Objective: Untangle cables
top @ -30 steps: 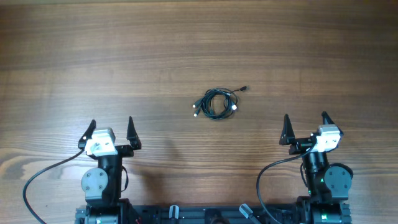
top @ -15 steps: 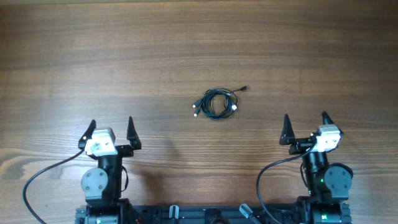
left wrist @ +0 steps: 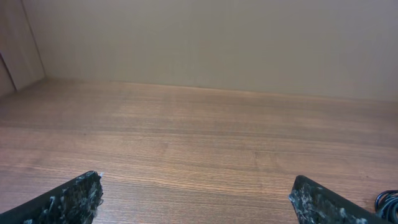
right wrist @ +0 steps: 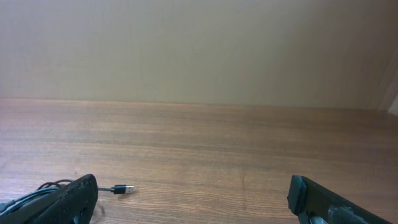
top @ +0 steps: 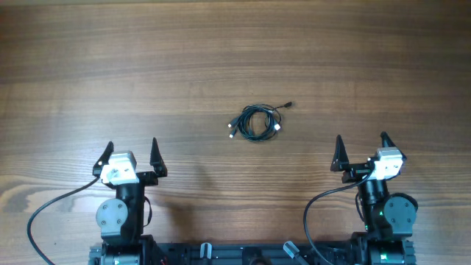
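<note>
The cables [top: 255, 122] lie as one small coil of thin black wire in the middle of the wooden table, with silver-tipped plugs at its left and right and one plug end [top: 289, 104] sticking out to the upper right. My left gripper [top: 132, 149] is open and empty, near the front left, well away from the coil. My right gripper [top: 361, 144] is open and empty at the front right. In the right wrist view a plug [right wrist: 121, 189] shows beside the left finger. In the left wrist view a bit of the coil [left wrist: 387, 201] shows at the right edge.
The wooden table [top: 235, 59] stretches wide on all sides of the coil. Thick black cords [top: 44, 210] run from the arm bases at the front edge. A beige wall [left wrist: 211, 37] rises behind the table.
</note>
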Tool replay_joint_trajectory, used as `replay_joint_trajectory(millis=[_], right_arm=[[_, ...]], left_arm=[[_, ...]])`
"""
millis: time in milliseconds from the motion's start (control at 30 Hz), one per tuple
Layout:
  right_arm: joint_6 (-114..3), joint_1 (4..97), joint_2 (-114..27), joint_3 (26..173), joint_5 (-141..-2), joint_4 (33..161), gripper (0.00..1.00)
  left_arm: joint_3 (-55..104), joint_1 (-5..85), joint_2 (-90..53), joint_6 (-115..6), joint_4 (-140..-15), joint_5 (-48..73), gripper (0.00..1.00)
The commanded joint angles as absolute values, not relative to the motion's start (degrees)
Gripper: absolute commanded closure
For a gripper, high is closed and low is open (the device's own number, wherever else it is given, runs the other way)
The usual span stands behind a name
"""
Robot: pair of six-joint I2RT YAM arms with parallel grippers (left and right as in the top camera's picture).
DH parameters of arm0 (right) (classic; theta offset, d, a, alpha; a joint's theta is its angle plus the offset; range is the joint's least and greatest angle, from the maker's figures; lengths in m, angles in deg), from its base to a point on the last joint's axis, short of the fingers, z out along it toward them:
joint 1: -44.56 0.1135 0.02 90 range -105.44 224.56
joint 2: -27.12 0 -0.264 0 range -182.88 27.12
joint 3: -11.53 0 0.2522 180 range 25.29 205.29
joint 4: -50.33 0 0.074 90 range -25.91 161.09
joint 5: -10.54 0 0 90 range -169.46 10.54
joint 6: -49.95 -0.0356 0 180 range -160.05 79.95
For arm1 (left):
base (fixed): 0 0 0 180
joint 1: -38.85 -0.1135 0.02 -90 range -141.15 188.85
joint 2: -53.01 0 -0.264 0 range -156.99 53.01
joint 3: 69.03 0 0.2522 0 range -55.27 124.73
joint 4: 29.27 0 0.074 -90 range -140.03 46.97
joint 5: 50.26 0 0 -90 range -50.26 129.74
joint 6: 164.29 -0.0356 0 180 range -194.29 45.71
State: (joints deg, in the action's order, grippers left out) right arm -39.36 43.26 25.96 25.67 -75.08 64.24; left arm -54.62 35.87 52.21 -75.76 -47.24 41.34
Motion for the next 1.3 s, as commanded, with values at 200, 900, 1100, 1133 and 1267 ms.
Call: replay_joint_trajectory(millis=[200,900,1100,1133,1267], right_arm=[[-40.1,43.0,26.1,25.6,-76.0,64.1,0.0],[-40.1,43.0,26.1,25.6,-76.0,64.1,0.0],[-40.1,43.0,26.1,25.6,-76.0,64.1,0.0],[-40.1,43.0,26.1,25.6,-76.0,64.1,0.01],[-40.1,43.0,26.1,25.6,-76.0,64.1,0.01]], left_arm=[[-54.9,36.2,52.6,-76.9,-47.1,40.9,0.0],[-45.8,35.8,52.1,-60.2,-18.6,-5.2,0.0],[-8.8,31.2,30.2,-64.3,-71.2,-2.7,0.0],[-4.0,30.9,25.4,-67.9,-80.8,-2.6,0.0],[2.3,30.9,11.0,-71.3,-99.5,-1.0,0.0]])
